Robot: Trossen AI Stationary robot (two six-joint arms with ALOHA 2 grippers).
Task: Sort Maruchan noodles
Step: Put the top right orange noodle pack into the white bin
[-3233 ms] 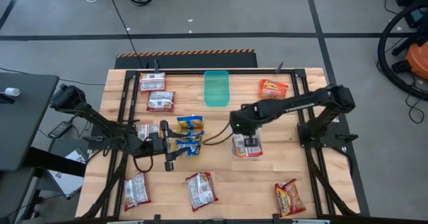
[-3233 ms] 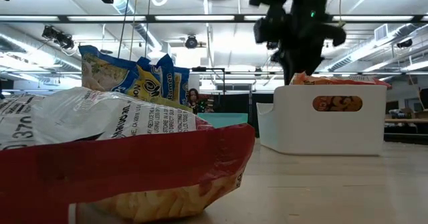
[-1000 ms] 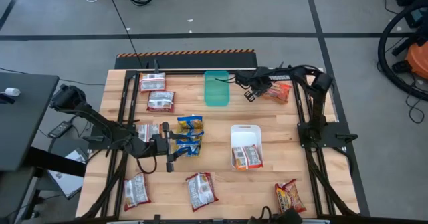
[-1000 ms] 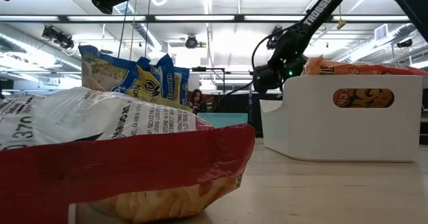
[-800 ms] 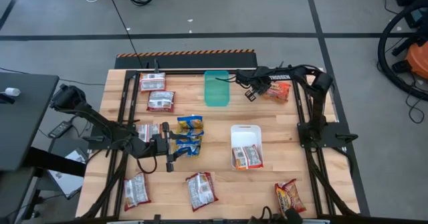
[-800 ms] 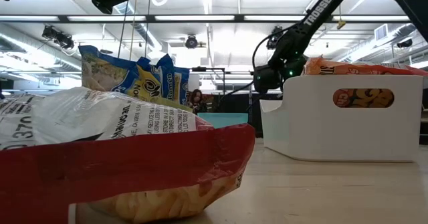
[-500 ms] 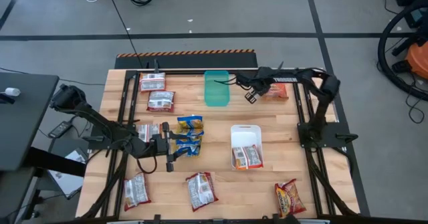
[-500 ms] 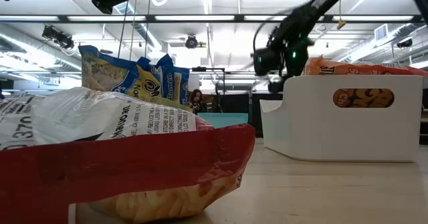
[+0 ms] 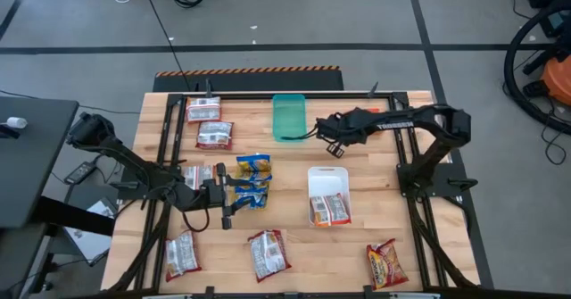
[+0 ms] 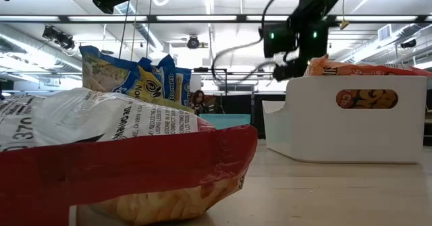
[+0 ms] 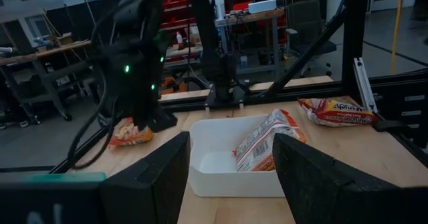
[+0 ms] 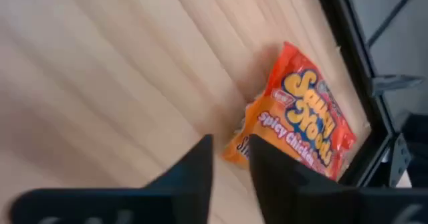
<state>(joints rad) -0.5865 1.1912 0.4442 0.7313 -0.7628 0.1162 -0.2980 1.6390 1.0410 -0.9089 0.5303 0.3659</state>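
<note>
The white tray (image 9: 327,195) sat near the middle of the wooden table (image 9: 375,245), and a silvery white and dark red packet (image 9: 332,210) lay inside it at its near end. The right gripper (image 9: 331,145) hovered in the air just beyond the tray's far end, to the right of the green tray (image 9: 288,117) and about level with its near end. Its fingers (image 12: 194,174) were released, a narrow gap between them and nothing held. In the right wrist view an orange-red packet (image 12: 304,127) (printed "Spicy Chicken") lay flat on the wood past the fingertips; in the high view the arm covered nearly all of it.

Left of the white tray, the left gripper (image 9: 228,195) was held up in the air, its fingers (image 11: 160,177) partly open and empty, beside a stack of blue-and-yellow packets (image 9: 253,181). Another orange-red packet (image 9: 386,264) lay nearer than the tray and to its right. Two white-and-red packets (image 9: 268,253) (image 9: 181,253) lay nearer and to its left, and two more (image 9: 214,136) (image 9: 203,110) sat far to its left, level with the green tray.
</note>
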